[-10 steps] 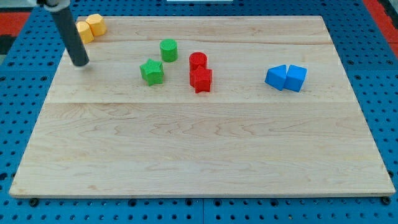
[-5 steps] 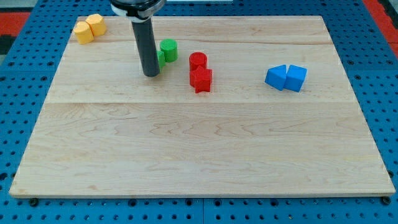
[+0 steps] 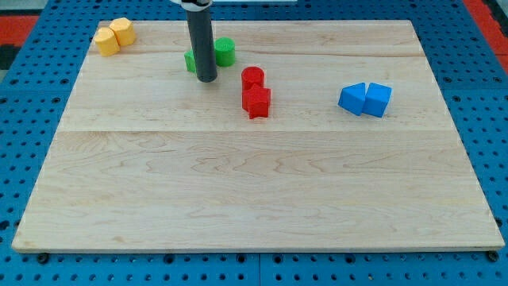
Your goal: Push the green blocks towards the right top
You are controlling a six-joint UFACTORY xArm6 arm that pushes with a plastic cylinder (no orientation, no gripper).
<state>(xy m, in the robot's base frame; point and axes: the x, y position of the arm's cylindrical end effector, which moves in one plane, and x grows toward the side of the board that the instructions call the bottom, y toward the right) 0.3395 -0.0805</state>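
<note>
My tip [image 3: 206,79] rests on the wooden board [image 3: 254,183] in its upper left part. The rod hides most of one green block [image 3: 190,60], which peeks out at the rod's left. A green cylinder [image 3: 225,51] stands just right of the rod, above the tip. Both green blocks sit close to the rod, near the board's top edge.
A red cylinder [image 3: 252,78] and a red block [image 3: 256,102] stand right of the tip. Two blue blocks [image 3: 366,98] sit at the right. Two yellow blocks [image 3: 114,35] sit at the top left corner.
My tip came from the far left to just below the green blocks. Both green blocks have shifted up the view, the cylinder also to the right.
</note>
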